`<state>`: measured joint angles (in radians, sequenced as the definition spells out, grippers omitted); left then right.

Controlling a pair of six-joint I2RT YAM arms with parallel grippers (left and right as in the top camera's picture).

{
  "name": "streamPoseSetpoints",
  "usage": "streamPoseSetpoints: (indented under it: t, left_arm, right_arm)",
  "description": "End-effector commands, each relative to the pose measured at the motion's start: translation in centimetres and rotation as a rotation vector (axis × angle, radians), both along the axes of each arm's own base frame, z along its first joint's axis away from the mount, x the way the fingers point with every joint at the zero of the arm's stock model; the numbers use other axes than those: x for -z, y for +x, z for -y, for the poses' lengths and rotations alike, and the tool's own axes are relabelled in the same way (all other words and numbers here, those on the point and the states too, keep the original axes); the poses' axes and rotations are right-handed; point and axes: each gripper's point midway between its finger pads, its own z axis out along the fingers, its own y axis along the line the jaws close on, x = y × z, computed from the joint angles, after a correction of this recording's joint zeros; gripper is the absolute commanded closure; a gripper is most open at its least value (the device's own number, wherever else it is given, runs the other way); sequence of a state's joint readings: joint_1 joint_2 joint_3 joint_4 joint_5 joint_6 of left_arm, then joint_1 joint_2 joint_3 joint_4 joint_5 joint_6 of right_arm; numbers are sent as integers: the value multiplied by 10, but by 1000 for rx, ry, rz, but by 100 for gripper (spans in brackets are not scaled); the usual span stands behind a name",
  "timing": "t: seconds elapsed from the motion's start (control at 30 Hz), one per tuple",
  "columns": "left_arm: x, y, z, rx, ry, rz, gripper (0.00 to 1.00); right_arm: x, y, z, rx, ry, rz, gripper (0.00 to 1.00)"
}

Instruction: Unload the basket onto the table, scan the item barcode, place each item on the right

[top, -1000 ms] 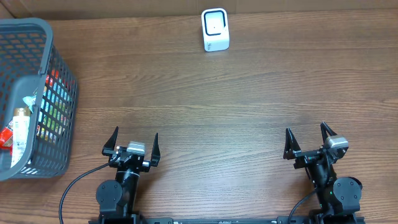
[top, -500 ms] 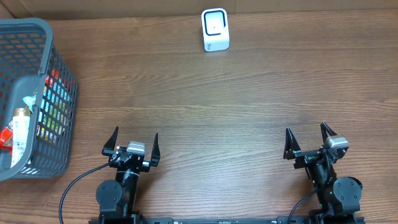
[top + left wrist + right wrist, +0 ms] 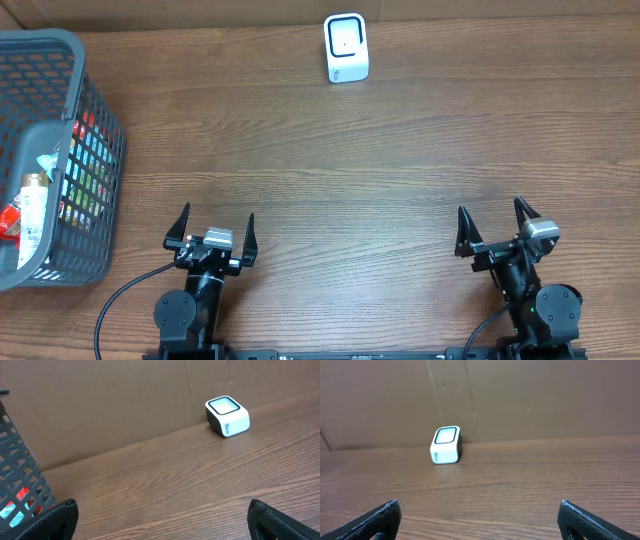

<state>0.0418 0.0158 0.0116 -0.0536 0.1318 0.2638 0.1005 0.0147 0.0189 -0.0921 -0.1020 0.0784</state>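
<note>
Wide wooden worktop, open ground between goods and reader. At its left edge a grey mesh basket holding the things to be scanned: a pale bottle against the near wall and red packets beside it, barcodes too small to read from here.

Judged as the very start, with no item lifted or scanned yet. Left tool at the near edge, fingers spread wide and empty. Right tool likewise spread wide, empty, well apart from everything.

Best to reach with the left, nearer the basket. Come down over the rim from above, never through the mesh. Take one item only, gripped by its sides, with the label face left uncovered. Then carry across to the white scanner at the far edge, against the cardboard backdrop. Turn the barcode toward its window and hold steady and near, without knocking the unit.

Against the frames of a second and half a second ago, no visible shift. Basket, scanner and both tools in the same places, fingers just as wide.
</note>
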Motion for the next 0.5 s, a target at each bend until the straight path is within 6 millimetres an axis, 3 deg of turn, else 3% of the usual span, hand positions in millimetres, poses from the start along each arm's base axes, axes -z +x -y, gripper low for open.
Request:
streamPoseSetpoints:
  t: [0.0, 0.2, 0.47]
  left_arm:
    - [-23, -3, 2, 9, -28, 38, 0]
    - [-58, -2, 2, 9, -46, 24, 0]
    - [-145, 26, 3, 16, -134, -29, 0]
  right_arm:
    - [-13, -5, -10, -57, 7, 24, 0]
    - [-39, -7, -14, -82, 8, 39, 0]
    - [-100, 3, -28, -162, 8, 12, 0]
